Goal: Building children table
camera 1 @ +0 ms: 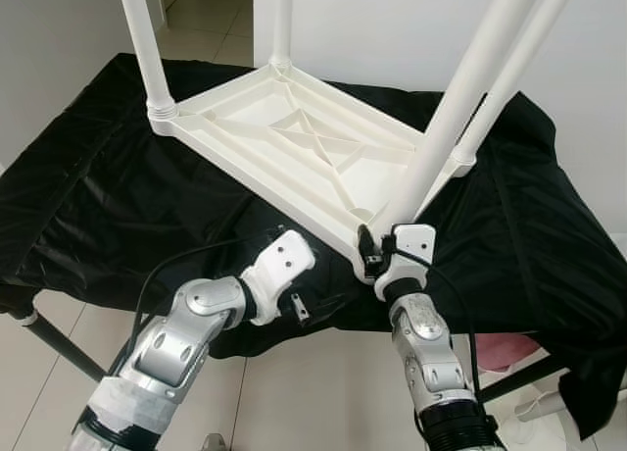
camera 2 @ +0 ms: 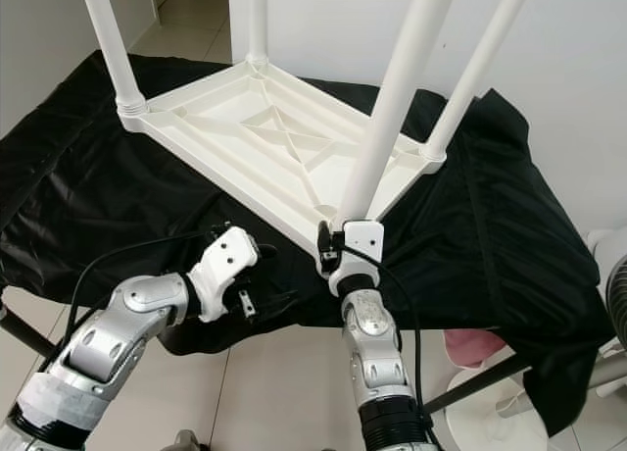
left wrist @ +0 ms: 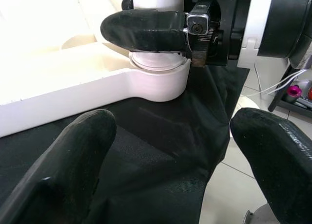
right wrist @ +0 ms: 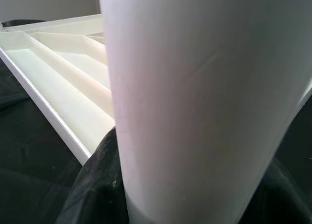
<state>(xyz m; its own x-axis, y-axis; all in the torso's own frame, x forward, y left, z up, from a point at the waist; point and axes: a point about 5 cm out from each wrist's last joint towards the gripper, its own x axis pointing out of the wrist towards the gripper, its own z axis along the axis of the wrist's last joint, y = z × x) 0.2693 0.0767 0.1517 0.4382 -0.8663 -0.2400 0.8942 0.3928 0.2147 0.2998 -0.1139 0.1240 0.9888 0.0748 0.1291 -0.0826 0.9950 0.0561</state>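
Right gripper (camera 1: 377,243) grasps the nearest leg (camera 1: 460,103) at its base; just beside it our left gripper (camera 1: 294,299) hangs released. Beyond lies the upturned tabletop (camera 1: 294,137) on the black-draped bench (camera 1: 78,206). We judge it light, stiff, slippery plastic; grip legs low.

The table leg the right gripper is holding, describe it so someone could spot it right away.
An upturned white tabletop lies on a black cloth, four white legs pointing up. It is the leg at the corner nearest the robot, the only one with the right gripper at its base.
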